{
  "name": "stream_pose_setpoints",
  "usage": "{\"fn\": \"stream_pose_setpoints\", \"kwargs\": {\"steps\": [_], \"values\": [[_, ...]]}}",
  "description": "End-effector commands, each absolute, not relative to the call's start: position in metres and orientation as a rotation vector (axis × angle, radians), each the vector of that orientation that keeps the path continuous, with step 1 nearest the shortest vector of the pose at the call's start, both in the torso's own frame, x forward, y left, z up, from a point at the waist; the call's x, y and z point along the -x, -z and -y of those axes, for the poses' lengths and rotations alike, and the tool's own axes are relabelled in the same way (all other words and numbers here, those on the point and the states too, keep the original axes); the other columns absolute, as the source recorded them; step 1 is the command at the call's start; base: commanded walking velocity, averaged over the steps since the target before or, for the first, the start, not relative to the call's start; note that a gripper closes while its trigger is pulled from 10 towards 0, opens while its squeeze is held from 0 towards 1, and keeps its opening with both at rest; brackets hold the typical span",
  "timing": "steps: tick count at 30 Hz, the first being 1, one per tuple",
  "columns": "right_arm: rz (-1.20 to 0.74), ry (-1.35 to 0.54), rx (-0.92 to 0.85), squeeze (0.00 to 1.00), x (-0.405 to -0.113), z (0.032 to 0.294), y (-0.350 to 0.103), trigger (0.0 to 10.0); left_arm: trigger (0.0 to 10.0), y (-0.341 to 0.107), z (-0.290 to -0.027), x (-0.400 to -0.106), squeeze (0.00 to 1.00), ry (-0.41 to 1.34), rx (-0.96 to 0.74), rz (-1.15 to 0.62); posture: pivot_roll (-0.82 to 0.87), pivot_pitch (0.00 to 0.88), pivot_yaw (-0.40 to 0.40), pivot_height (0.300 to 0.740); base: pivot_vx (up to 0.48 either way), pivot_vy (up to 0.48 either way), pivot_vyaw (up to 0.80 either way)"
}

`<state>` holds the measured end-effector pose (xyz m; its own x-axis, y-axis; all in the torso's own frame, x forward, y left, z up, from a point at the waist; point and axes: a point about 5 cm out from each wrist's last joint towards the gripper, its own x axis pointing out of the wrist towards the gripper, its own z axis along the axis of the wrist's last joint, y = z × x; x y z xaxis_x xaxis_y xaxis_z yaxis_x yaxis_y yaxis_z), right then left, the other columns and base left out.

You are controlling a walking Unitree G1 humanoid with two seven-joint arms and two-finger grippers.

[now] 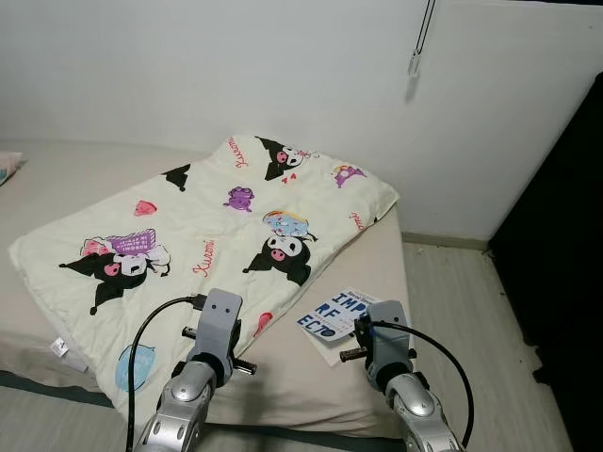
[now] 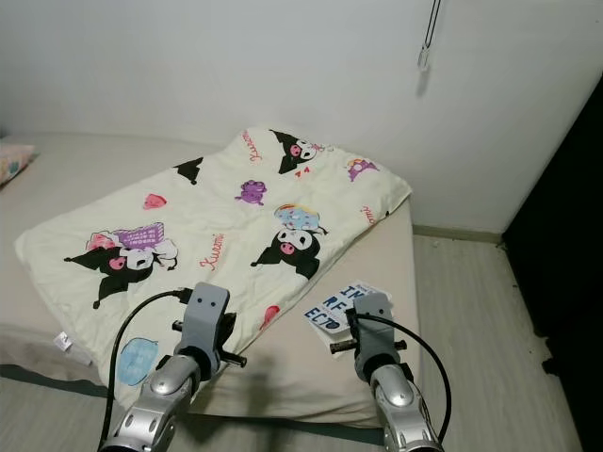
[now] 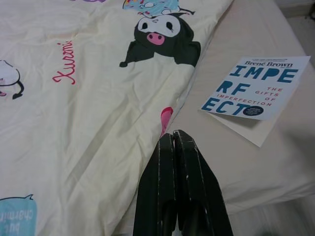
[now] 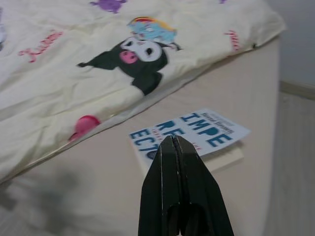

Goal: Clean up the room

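A white book with blue letters (image 1: 332, 316) lies on the bare beige mattress (image 1: 311, 377) near the bed's right front corner. A cream blanket printed with cartoon figures (image 1: 198, 235) is spread across the bed, its edge close beside the book. My left gripper (image 3: 176, 138) is shut and empty, held above the blanket's front edge. My right gripper (image 4: 173, 142) is shut and empty, hovering just short of the book (image 4: 189, 133). Both silver arms (image 1: 203, 363) reach forward over the bed's front edge.
A white wall runs behind the bed, with a cord pull (image 1: 415, 61) hanging on it. Pale wooden floor (image 1: 462, 311) lies to the right of the bed, beside a dark shape (image 1: 561, 254) at the right edge. A pillow corner (image 1: 8, 168) shows at far left.
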<state>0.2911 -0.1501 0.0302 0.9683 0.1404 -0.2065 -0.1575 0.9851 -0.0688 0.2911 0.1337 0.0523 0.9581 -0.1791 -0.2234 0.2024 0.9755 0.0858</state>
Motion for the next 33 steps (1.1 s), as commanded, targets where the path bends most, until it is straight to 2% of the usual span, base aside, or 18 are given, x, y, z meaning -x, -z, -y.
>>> {"fn": "stream_pose_setpoints", "kwargs": {"steps": [1,22,33], "values": [[-0.212,-0.109,0.061,0.0,-0.291,0.156,-0.03,10.0,10.0,-0.051,-0.138,-0.29,0.0,0.182,-0.095,-0.22,-0.07,0.127,0.003,0.727,0.0,0.0,0.0],[-0.211,-0.072,0.067,0.0,-0.292,0.164,-0.032,10.0,10.0,-0.054,-0.136,-0.287,0.0,0.277,-0.106,-0.214,-0.08,0.114,0.002,0.642,0.0,0.0,0.0],[-0.216,-0.008,0.006,0.0,-0.29,0.167,-0.03,10.0,10.0,-0.058,-0.136,-0.289,0.0,0.283,-0.124,-0.18,-0.08,0.117,0.004,0.632,0.0,0.0,0.0]]}}
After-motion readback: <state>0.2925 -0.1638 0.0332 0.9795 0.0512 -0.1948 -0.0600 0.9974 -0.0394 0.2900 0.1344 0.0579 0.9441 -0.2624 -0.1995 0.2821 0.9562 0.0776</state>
